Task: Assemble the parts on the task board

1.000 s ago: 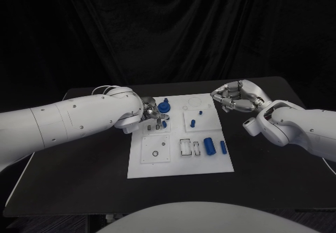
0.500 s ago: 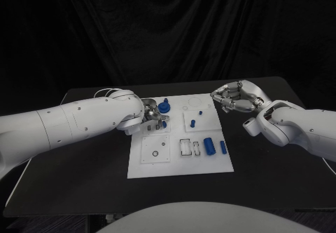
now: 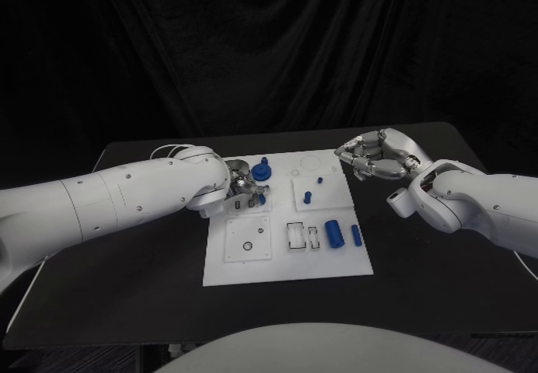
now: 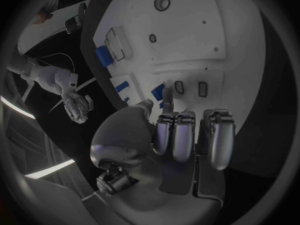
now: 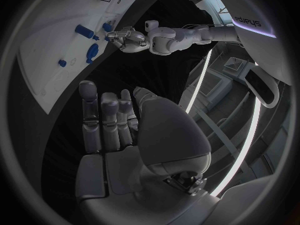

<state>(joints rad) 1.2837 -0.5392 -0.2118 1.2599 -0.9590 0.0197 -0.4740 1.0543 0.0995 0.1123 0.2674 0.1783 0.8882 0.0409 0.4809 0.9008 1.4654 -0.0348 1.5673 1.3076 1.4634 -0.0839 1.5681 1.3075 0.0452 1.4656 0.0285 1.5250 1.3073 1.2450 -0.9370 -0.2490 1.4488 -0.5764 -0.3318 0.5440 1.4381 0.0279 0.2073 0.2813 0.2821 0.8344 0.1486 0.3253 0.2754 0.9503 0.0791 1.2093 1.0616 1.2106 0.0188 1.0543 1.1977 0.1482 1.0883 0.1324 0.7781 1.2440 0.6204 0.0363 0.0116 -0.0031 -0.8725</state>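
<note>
Here we see the left hand (image 3: 240, 185) low over the far left part of the task board (image 3: 337, 268), its fingers (image 4: 178, 135) curled down beside a small blue part (image 4: 158, 91) that stands next to two small rectangular slots. We cannot tell whether the fingertips grip that part or merely sit against it, so whether this hand is holding anything stays unclear. Just beyond the left hand a taller blue knobbed part (image 3: 263, 169) stands upright on the board.

The right hand (image 3: 378, 157) hovers off the far right edge of the board, above the black table (image 3: 134, 287), its fingers (image 5: 109, 117) curled loosely with nothing in them. Toward the left hand from it, a short blue peg (image 3: 321, 180) and another small blue part (image 3: 307, 197) sit on a raised white square. Nearer the robot than the right hand, a blue cylinder (image 3: 334, 231) and a slimmer blue rod (image 3: 358, 236) lie side by side on the board, apart from each other, next to a rectangular frame recess (image 3: 297, 235). A black-rimmed round hole is in the square plate nearer the robot than the left hand.
</note>
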